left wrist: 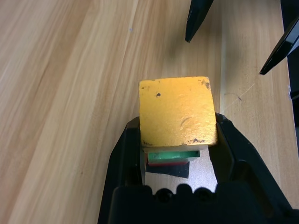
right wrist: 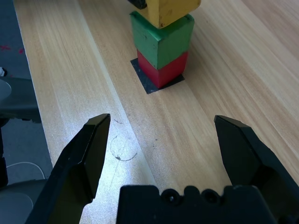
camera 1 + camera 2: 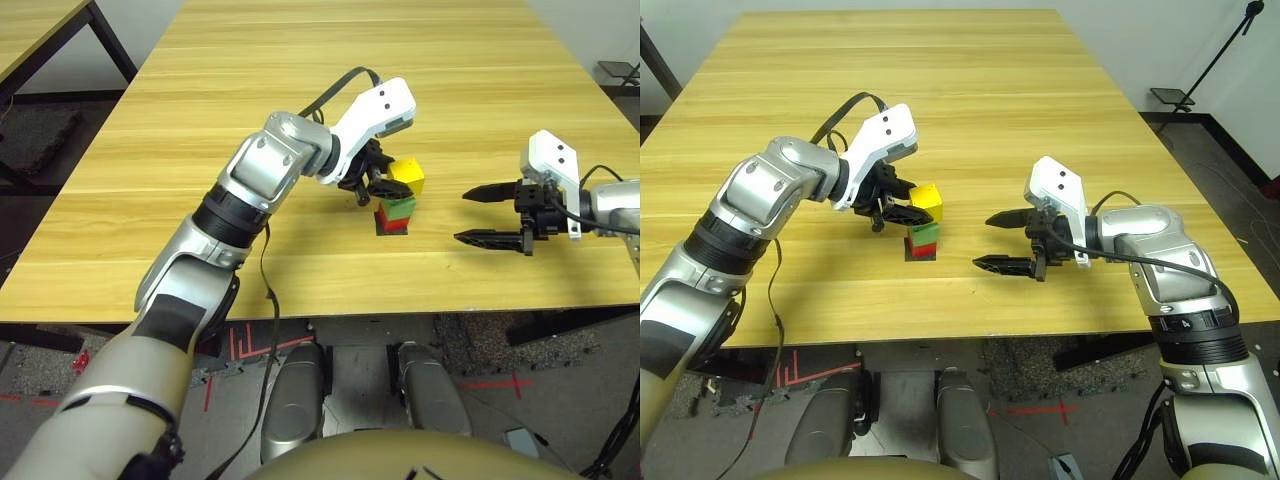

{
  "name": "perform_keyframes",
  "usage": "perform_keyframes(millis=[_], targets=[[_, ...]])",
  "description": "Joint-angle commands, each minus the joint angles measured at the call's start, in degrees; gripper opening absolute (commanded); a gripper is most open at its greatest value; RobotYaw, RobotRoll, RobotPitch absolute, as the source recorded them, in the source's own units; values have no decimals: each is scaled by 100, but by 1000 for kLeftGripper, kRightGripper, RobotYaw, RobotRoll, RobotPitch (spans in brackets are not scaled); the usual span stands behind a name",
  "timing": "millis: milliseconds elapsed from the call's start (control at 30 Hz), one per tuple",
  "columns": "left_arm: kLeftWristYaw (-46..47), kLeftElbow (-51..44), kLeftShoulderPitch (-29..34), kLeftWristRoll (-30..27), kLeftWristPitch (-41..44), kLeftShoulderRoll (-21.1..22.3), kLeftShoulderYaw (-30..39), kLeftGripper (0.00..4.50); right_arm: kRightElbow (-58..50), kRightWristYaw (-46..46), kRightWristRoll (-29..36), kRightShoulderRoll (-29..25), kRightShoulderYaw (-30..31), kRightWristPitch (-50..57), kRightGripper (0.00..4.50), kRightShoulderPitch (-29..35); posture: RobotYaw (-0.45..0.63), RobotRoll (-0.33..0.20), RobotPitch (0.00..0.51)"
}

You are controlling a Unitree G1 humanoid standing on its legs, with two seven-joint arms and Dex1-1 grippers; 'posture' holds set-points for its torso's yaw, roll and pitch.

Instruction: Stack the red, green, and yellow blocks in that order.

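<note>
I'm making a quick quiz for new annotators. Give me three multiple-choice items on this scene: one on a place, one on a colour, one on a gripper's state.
1. Where does the red block sit?
A. On a black patch
B. On the green block
C. In the right gripper

2. Which colour is the middle block of the stack?
A. Red
B. Yellow
C. Green

3. What is the state of the right gripper?
A. Shut on a block
B. Open, holding nothing
C. Shut, holding nothing

Answers: 1 A, the patch shows beneath it. 2 C, the green block lies between the red one and the yellow block. 3 B, its fingers stand spread beside the stack.
</note>
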Motion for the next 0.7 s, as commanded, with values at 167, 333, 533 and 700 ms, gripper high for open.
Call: perform_keyframes(millis=[167, 333, 533, 700], targets=[[-49, 173, 118, 137, -233, -42, -145, 2053, -174, -63, 125, -77, -116, 125, 4500, 130, -23, -16, 106], [-92, 226, 129, 275, -379, 2, -232, 3363, -106, -79, 114, -102, -154, 115, 4500, 93, -18, -22, 102], [546, -1013, 393, -256, 561, 118, 1057, 4469, 89, -252, 198, -216, -574, 190, 4500, 14, -5, -44, 91], [2089, -2321, 1048, -551, 1404, -224, 3208, 4469, 829, -1183, 441, -11, -1630, 231, 4500, -100, 28, -74, 84]])
